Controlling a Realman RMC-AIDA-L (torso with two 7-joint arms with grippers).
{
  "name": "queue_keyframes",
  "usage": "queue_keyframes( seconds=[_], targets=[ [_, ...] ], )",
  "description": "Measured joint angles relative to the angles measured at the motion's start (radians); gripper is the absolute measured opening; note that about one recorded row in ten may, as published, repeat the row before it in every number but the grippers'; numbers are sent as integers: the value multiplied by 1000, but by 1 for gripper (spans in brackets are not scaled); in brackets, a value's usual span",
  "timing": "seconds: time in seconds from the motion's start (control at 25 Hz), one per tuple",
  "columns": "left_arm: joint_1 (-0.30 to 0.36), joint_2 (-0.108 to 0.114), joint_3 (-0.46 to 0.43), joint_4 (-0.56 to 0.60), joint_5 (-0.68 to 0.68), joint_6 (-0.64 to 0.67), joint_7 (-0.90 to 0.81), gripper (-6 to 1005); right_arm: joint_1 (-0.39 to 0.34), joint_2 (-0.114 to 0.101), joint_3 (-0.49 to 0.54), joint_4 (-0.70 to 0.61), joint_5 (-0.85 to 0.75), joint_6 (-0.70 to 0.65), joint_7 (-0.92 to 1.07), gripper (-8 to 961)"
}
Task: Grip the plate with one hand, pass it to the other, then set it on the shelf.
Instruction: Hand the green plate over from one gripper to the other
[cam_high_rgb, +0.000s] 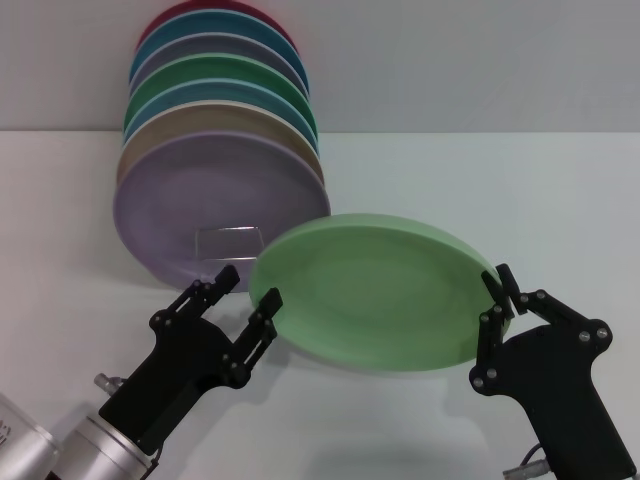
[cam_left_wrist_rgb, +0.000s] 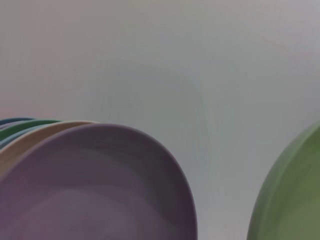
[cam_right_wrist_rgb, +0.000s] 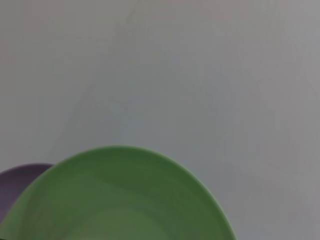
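Above the white tabletop (cam_high_rgb: 420, 430), just in front of the lilac plate (cam_high_rgb: 200, 215), the plate (cam_high_rgb: 375, 290) is held tilted in the air; it is round, shallow and matte pastel green. Its edge farthest from the lilac plate is pinched between the black fingers of the right gripper (cam_high_rgb: 503, 293). The left gripper (cam_high_rgb: 246, 295) is spread wide, one fingertip at the plate's near rim, though contact cannot be confirmed. Behind the lilac plate, a row of upright plates (cam_high_rgb: 215, 90) in tan, green, blue and red is stacked. A clear, glossy piece (cam_high_rgb: 228, 240) is seen at the lilac plate's base. A plain pale wall (cam_high_rgb: 480, 60) is seen behind.
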Motion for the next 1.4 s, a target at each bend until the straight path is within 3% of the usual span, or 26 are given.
queue_keyframes(
  seconds=[0.16, 0.44, 0.92, 1.4],
  targets=[
    [-1, 0, 0, 0, 0, 0, 0, 695, 0, 0, 0, 1, 0, 0, 0, 18],
    [-2, 0, -5, -1, 1, 0, 0, 392, -1, 1, 0, 3, 0, 0, -1, 18],
    [-4, 0, -5, -1, 2, 0, 0, 239, 1, 1, 0, 3, 0, 0, -1, 19],
    [-7, 0, -5, -1, 4, 1, 0, 163, 3, 1, 0, 2, 0, 2, -1, 19]
  ],
)
